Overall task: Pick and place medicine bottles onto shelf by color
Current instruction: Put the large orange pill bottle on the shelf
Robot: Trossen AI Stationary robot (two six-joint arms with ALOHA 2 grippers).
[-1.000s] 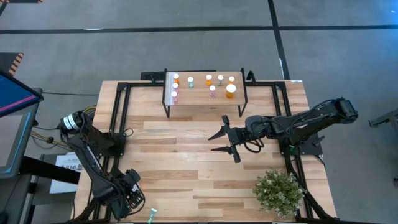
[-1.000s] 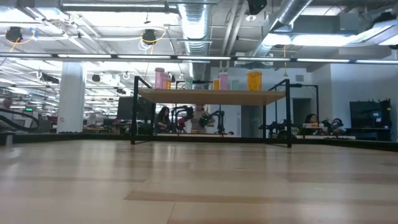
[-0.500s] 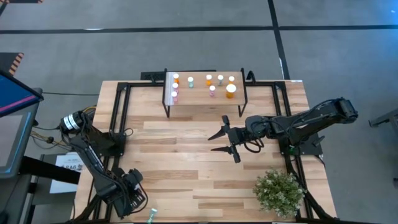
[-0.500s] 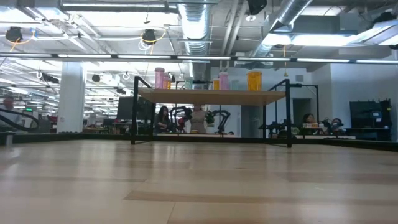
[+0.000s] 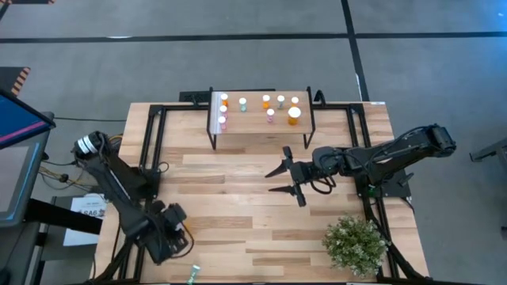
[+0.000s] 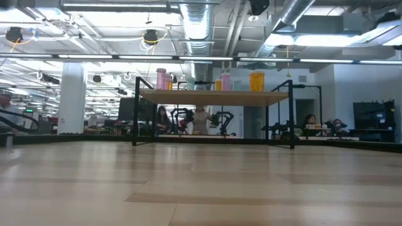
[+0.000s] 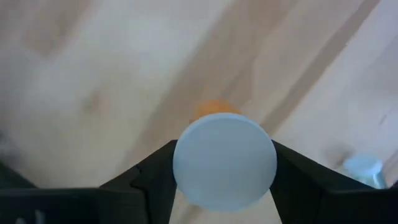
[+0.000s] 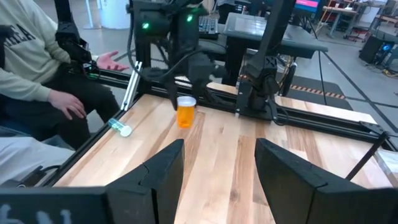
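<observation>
1. The left gripper (image 7: pixel 224 171) is at the near left corner of the table (image 5: pixel 238 198), its fingers (image 7: pixel 152 171) closed against the white cap of an orange medicine bottle (image 8: pixel 186 112) (the bottle hangs upright, clear of the wood, in the right wrist view).
2. A second bottle (image 8: pixel 120 127), bluish-green, lies on its side at the table's near edge, just beside the left gripper.
3. The right gripper (image 5: pixel 275 180) hangs over mid-table, jaws spread and empty.
4. The shelf (image 5: pixel 261 129) stands at the far edge, carrying several upright bottles (image 5: pixel 294 114).
5. A potted plant (image 5: pixel 355 244) occupies the near right corner.
6. A person's hand (image 8: pixel 113 61) shows beyond the table.
</observation>
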